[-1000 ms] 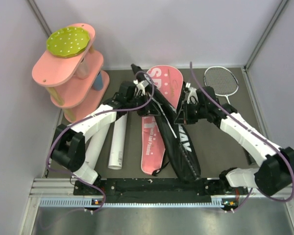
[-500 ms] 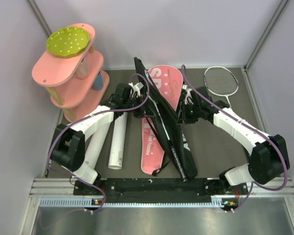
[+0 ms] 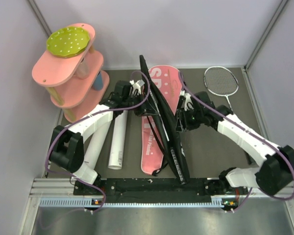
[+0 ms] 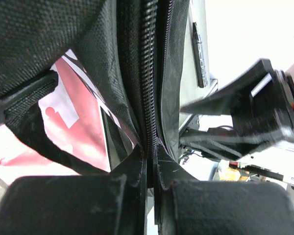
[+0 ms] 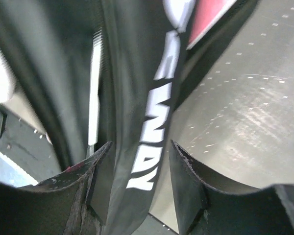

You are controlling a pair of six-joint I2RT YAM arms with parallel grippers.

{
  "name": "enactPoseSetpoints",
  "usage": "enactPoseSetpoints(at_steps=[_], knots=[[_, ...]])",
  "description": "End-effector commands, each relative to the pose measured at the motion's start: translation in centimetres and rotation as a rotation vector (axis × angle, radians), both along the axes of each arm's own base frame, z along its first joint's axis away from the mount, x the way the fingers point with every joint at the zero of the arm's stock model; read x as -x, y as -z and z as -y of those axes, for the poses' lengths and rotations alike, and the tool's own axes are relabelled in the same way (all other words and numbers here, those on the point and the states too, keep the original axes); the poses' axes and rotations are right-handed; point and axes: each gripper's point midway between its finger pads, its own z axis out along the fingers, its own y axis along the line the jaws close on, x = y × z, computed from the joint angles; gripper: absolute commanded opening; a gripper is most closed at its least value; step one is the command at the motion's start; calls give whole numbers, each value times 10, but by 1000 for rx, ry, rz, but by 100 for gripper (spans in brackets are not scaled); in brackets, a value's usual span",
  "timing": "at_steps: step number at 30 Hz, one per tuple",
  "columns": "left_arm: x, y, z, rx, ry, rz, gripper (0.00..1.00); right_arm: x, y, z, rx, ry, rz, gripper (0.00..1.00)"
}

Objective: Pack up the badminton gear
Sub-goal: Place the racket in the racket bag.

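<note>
**One bag on edge, pinched by one hand and straddled by the other**

From above, one bag stands on edge across the middle of the table. It is black, and a separate pink bag lies flat beneath. The left hand meets the bag from the left near its far end. The right hand meets it from the right, a little nearer the arm bases. One racket lies at the far right, apart from both hands. Two white tubes lie side by side on the left, near one pink shelf topped by a green disc.

The left wrist view shows what the overhead cannot. The left hand is pressed together, pinching the zipper edge of the bag.

In the right wrist view, the right hand is spread. The bag's black, white-lettered edge runs between its fingers, and bare table shows beside one finger.
</note>
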Motion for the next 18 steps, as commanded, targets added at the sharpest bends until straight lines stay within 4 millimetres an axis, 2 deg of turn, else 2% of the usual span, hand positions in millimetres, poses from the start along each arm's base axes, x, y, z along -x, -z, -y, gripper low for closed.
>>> enactPoseSetpoints(at_steps=[1, 5, 8, 9, 12, 17, 18], knots=[[0, -48, 8, 86, 37, 111, 0, 41, -38, -16, -24, -139, 122, 48], [-1, -48, 8, 84, 36, 111, 0, 69, -44, -23, -51, -213, 124, 51], [-2, -46, 8, 81, 30, 107, 0, 87, -34, -40, -70, -296, 81, 51], [-2, -46, 8, 80, 28, 106, 0, 91, -27, -44, -63, -306, 58, 48], [-2, -47, 8, 81, 25, 107, 0, 95, -13, -54, -54, -318, 10, 35], [0, -50, 8, 82, 25, 116, 0, 90, -7, -67, -96, -313, 8, 31], [0, -50, 8, 82, 25, 118, 0, 90, -1, -68, -88, -312, -5, 31]])
